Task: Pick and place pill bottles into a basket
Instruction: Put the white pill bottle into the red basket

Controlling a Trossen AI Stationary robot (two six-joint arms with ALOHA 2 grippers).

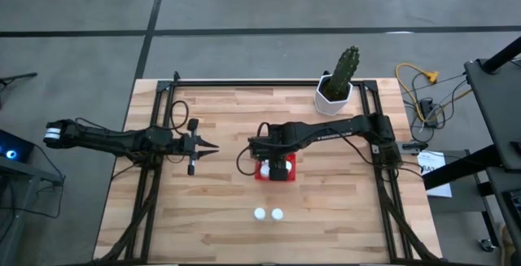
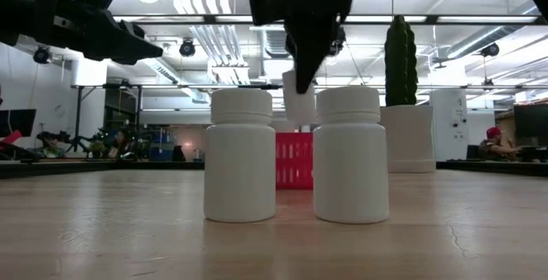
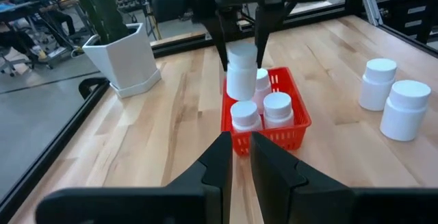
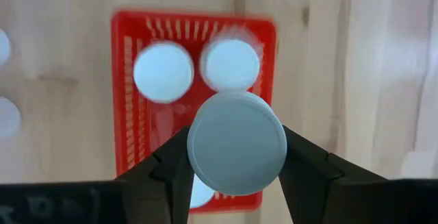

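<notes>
The right pincer grasps a bottle above the basket. Released off-centre, it could strike the caps below and topple out. The left pincer waits clenched.

The right tool hangs over the red basket, gripping a white pill bottle just above three bottles standing inside. Two more bottles stand together on the wooden surface, well apart from a cactus pot. The left tool has its fingers nearly together.
</notes>
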